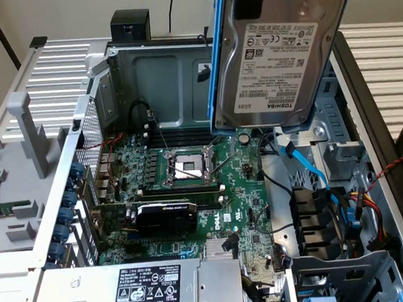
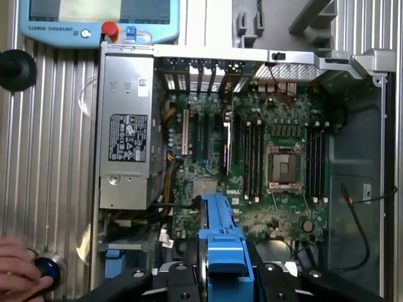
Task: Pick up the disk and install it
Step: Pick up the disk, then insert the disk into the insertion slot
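The disk (image 1: pixel 277 59), a silver hard drive in a blue carrier, hangs upright in the air above the open computer case (image 1: pixel 158 72), over its motherboard (image 1: pixel 185 184). The gripper (image 2: pixel 223 280) points down at the case, its black fingers (image 2: pixel 274 280) pinching the carrier from both sides. The case lies on a ribbed metal table (image 2: pixel 50 157). A person's hand (image 2: pixel 16 267) rests on a black knob (image 2: pixel 45 267) beside it.
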Robot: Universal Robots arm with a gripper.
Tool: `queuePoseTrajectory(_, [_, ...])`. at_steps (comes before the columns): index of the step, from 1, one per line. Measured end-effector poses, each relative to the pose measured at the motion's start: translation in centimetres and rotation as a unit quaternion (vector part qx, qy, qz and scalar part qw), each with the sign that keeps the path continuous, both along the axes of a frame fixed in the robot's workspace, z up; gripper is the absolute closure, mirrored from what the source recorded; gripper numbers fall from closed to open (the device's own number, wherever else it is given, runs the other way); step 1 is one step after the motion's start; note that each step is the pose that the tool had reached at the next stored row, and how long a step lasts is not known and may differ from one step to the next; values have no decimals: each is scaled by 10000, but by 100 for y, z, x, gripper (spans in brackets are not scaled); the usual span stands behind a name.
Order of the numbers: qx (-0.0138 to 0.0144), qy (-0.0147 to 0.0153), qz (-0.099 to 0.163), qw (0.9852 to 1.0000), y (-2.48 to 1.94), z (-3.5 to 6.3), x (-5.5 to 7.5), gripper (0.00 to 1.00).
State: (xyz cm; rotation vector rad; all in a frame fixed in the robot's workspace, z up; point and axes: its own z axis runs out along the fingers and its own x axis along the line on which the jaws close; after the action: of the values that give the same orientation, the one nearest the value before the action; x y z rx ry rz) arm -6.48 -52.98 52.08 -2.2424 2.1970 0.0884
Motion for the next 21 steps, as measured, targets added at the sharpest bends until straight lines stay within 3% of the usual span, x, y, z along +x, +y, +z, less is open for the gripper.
queuePoseTrajectory(14, [1,-26,-1,10000,-99,-7,214,63])
queuePoseTrajectory(19, [1,-27,0,10000,-151,-6,321,63])
queuePoseTrajectory(21, [1,-27,-1,10000,-192,-7,346,63])
